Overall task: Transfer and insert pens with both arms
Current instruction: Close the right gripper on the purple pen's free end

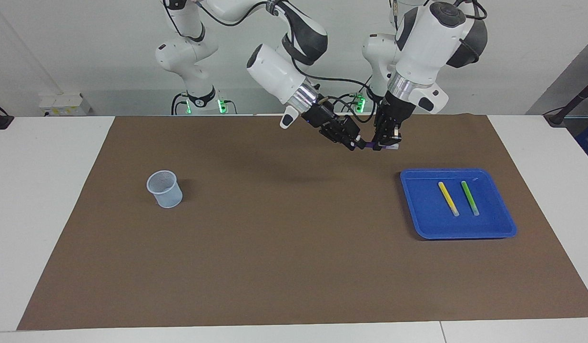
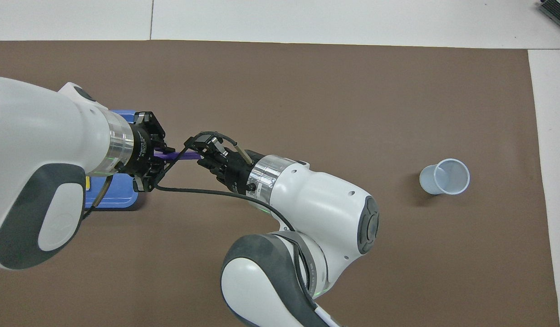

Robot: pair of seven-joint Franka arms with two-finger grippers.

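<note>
1. Purple pen, a slim marker-like stick with a whitish end, is held in the air over the brown mat, upper right of centre in the facing frame, above and toward the robots from the blue plastic tray.
2. Its long axis runs roughly level, spanning the gap between the two end effectors, pointing from one toward the other.
3. Left end effector, hanging nearly straight down from its wrist, is clamped on the pen toward its whitish end.
4. Right end effector reaches in slantwise from the frame's left, tilted down, and meets the pen's free purple end. Whether its fingers have fully gripped the pen cannot be told.
5. Judgement: this is the handover; the right arm is the receiver, being on the side of the pale translucent cup, which stands well apart at the frame's left.
6. Yellow pen and bright green pen lie side by side in the tray, not yet moved.
</note>
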